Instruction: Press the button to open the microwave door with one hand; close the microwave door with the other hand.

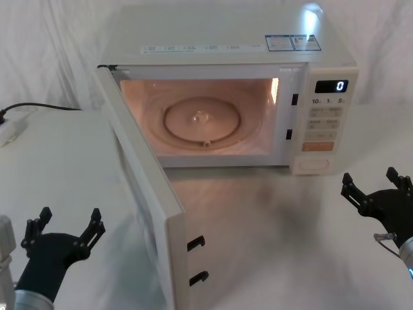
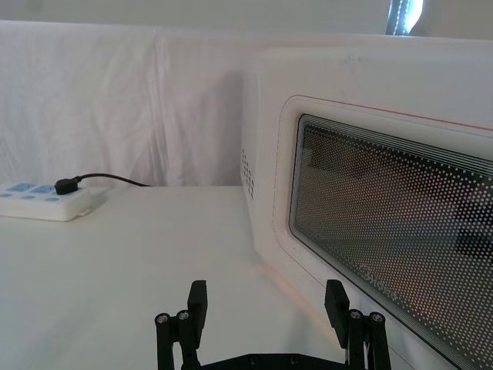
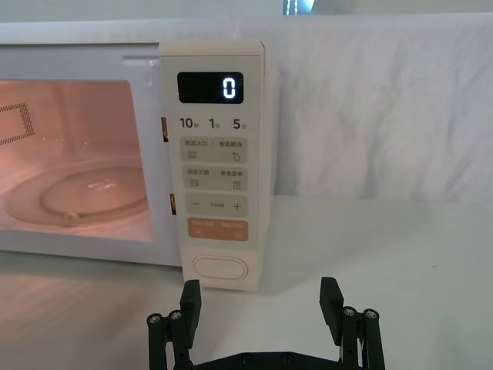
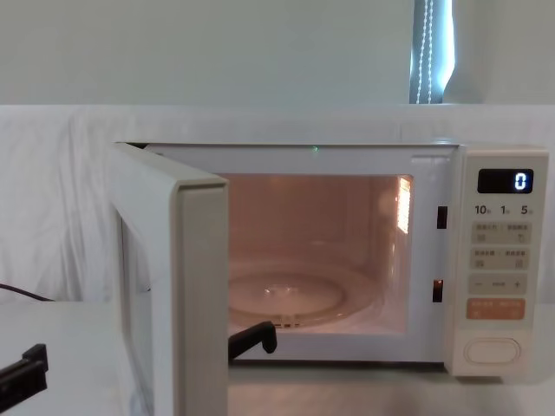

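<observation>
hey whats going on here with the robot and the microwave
The cream-white microwave door with the dark window already stands swung open, and the cavity is lit with its glass turntable showing. The right black clamp gripper hovers open in front of the cream pill-shaped button, not touching it. The left black clamp gripper waits open beside the door's outer face, so closing has not begun.

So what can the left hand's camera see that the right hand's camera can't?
Only the left wrist view shows the outer face of the microwave door with its dotted dark window, plus a power strip with a black plug in it. Only the right wrist view shows the button, the orange key, the display reading 0, and the lit turntable inside. Both show the white table and cloth backdrop, and each shows its own open gripper: left gripper, right gripper.
</observation>
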You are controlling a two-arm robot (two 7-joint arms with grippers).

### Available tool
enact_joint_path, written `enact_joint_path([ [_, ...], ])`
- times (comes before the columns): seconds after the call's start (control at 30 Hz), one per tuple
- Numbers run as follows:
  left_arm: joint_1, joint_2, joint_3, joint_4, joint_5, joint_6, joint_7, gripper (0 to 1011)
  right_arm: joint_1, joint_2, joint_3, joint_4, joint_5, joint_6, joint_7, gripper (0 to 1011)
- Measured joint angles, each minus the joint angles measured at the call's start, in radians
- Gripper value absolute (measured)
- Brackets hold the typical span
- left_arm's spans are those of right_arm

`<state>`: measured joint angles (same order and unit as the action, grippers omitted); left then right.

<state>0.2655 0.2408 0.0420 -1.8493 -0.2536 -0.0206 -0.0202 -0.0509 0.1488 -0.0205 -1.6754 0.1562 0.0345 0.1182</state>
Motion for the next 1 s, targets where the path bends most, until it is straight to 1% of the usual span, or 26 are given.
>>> enact_joint_path([
  [0.13, -0.007, -0.006, -0.004, -0.010, 0.000, 0.005, -0.016, 1001, 0.000, 0.000, 0.000, 0.000, 0.000, 0.000, 0.000, 1000],
  [0.37, -0.003, -0.007, -0.026, -0.051, -0.023, 0.031, -0.066, 1001, 0.001, 0.000, 0.000, 0.001, -0.001, 0.001, 0.000, 1000],
  [0.5, 0.010, 0.002, -0.047, -0.085, -0.041, 0.051, -0.096, 1001, 0.001, 0.000, 0.000, 0.001, -0.001, 0.001, 0.001, 1000],
  [0.57, 0.028, 0.017, -0.068, -0.115, -0.060, 0.063, -0.124, 1001, 0.001, 0.000, 0.000, 0.001, -0.001, 0.001, 0.001, 1000],
  [0.67, 0.044, 0.030, -0.084, -0.137, -0.079, 0.065, -0.149, 1000, 0.001, 0.000, 0.000, 0.001, -0.001, 0.000, 0.001, 1000],
  [0.7, 0.055, 0.039, -0.096, -0.152, -0.091, 0.066, -0.160, 968, 0.001, 0.000, 0.000, 0.002, -0.001, 0.001, 0.001, 1000],
  [0.77, 0.066, 0.046, -0.106, -0.164, -0.102, 0.066, -0.170, 945, 0.001, 0.000, 0.000, 0.002, -0.001, 0.001, 0.001, 1000],
  [0.8, 0.074, 0.052, -0.115, -0.178, -0.118, 0.071, -0.179, 907, 0.001, 0.000, 0.000, 0.002, -0.001, 0.001, 0.001, 1000],
  [0.87, 0.083, 0.058, -0.122, -0.193, -0.133, 0.081, -0.185, 871, 0.001, 0.000, 0.000, 0.002, -0.001, 0.000, 0.001, 1000],
  [0.93, 0.095, 0.069, -0.133, -0.214, -0.152, 0.095, -0.192, 804, 0.001, 0.000, 0.000, 0.002, -0.001, 0.001, 0.001, 1000],
  [1.0, 0.103, 0.076, -0.138, -0.229, -0.164, 0.100, -0.196, 768, 0.001, 0.000, 0.000, 0.002, -0.001, 0.001, 0.001, 1000],
])
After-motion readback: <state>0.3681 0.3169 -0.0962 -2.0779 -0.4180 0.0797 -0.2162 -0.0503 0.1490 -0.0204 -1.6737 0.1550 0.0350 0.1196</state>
